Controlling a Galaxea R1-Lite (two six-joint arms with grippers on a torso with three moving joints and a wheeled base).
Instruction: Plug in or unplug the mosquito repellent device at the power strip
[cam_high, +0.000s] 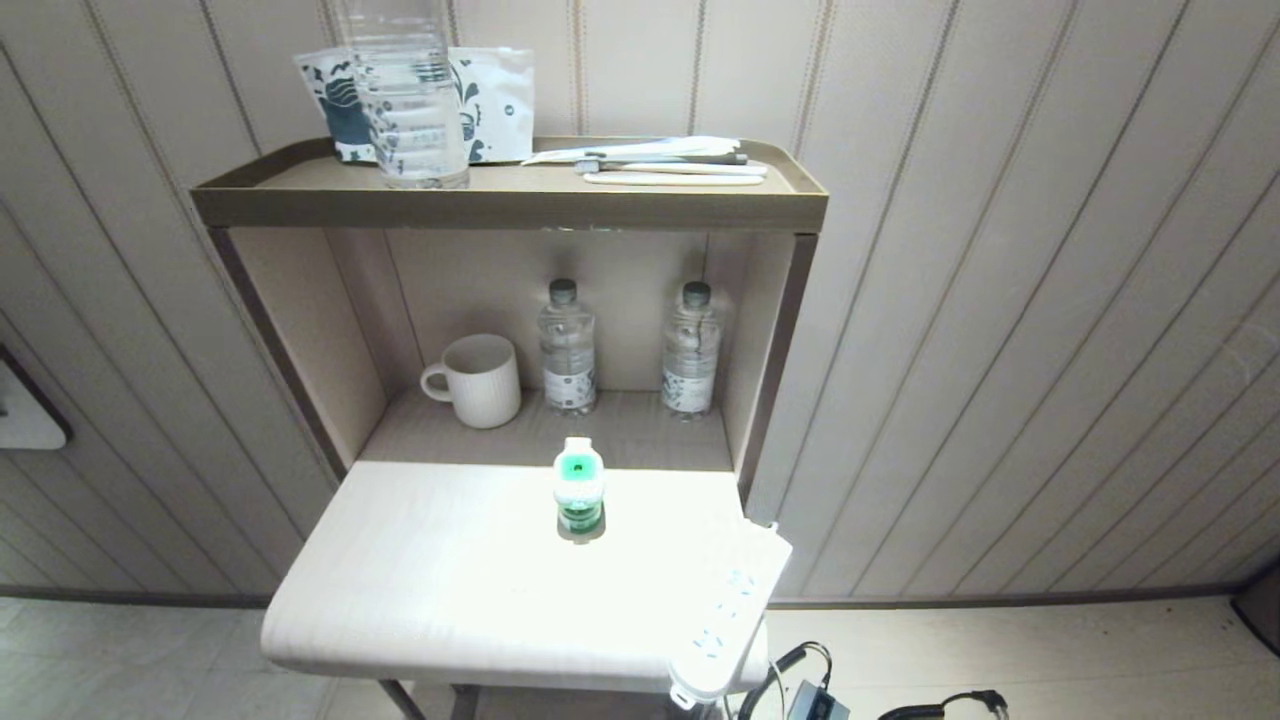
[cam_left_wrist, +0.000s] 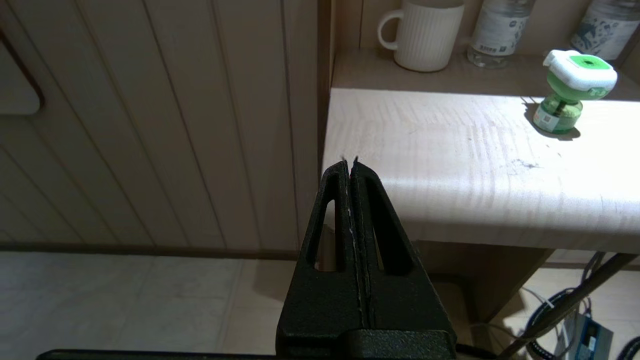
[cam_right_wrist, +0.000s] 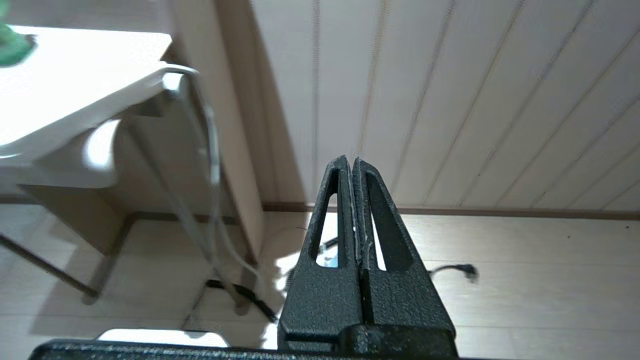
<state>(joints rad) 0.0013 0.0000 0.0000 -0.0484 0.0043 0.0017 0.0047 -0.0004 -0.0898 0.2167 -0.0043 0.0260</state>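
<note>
The mosquito repellent device (cam_high: 579, 489) stands upright and unplugged in the middle of the pale table (cam_high: 420, 570), white head with green centre over a green bottle; the left wrist view also catches the device (cam_left_wrist: 575, 87). The white power strip (cam_high: 735, 608) lies along the table's right front corner, overhanging the edge, its cord dropping to the floor. Neither arm shows in the head view. My left gripper (cam_left_wrist: 350, 161) is shut and empty, low in front of the table's left front edge. My right gripper (cam_right_wrist: 348, 160) is shut and empty, right of the table, facing the panelled wall.
A white mug (cam_high: 478, 380) and two water bottles (cam_high: 567, 348) (cam_high: 690, 350) stand in the shelf recess behind the device. A big clear bottle (cam_high: 405, 90), packets and utensils lie on the top shelf (cam_high: 500, 205). Black cables and an adapter (cam_high: 815, 700) lie on the floor under the strip.
</note>
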